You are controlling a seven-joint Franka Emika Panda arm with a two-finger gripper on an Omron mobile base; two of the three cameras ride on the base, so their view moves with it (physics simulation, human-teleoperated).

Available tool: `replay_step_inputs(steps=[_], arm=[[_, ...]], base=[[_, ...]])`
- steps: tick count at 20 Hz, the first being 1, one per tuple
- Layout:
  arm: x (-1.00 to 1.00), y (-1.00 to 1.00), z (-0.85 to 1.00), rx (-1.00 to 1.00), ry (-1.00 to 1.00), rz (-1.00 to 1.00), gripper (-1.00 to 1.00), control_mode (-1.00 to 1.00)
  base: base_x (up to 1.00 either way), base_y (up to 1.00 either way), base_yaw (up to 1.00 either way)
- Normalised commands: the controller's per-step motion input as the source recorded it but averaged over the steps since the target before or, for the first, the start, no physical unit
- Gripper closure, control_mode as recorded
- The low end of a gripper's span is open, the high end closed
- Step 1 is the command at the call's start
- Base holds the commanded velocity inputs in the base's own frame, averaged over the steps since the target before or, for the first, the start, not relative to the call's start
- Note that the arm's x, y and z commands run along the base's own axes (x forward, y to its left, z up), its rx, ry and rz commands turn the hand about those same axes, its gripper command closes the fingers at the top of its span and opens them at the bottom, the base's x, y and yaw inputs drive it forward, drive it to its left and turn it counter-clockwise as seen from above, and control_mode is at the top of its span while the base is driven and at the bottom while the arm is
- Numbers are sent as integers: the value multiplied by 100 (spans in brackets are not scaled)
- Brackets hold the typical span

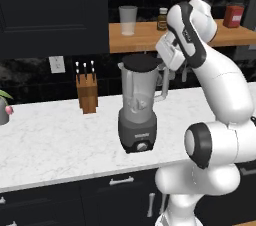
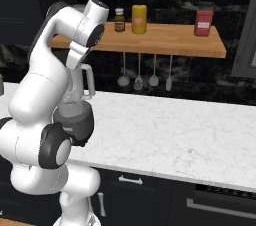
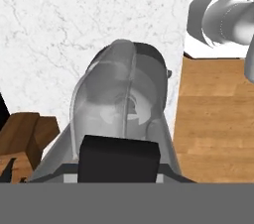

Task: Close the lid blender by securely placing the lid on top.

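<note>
Blender (image 1: 138,115) with its lid (image 1: 140,62) on the white marble counter (image 1: 55,140)

You see the clear grey-tinted jar upright on its dark grey base, knob facing front, just right of the knife block (image 1: 87,93); the flat black lid sits level on the jar's mouth.

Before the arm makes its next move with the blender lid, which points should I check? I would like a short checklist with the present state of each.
1. Blender upright on the counter: ok.
2. Lid on the jar mouth: ok; seated fully: cannot tell.
3. Gripper at the lid's edge, shut: ok; gripping the lid: cannot tell.
4. Knife block apart from the blender: ok.
5. Glass cup on the shelf, out of the way: ok.
</note>
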Motion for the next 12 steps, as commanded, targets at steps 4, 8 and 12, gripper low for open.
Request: replay_step_inputs(steps=[4, 8, 12], arm=[[0, 0, -25, 0, 13, 0, 100, -100], [-10, 4, -20, -1, 2, 0, 100, -100], [-31, 4, -12, -1, 0, 0, -100, -100]], base=[[0, 0, 0], [0, 0, 0], [0, 0, 0]])
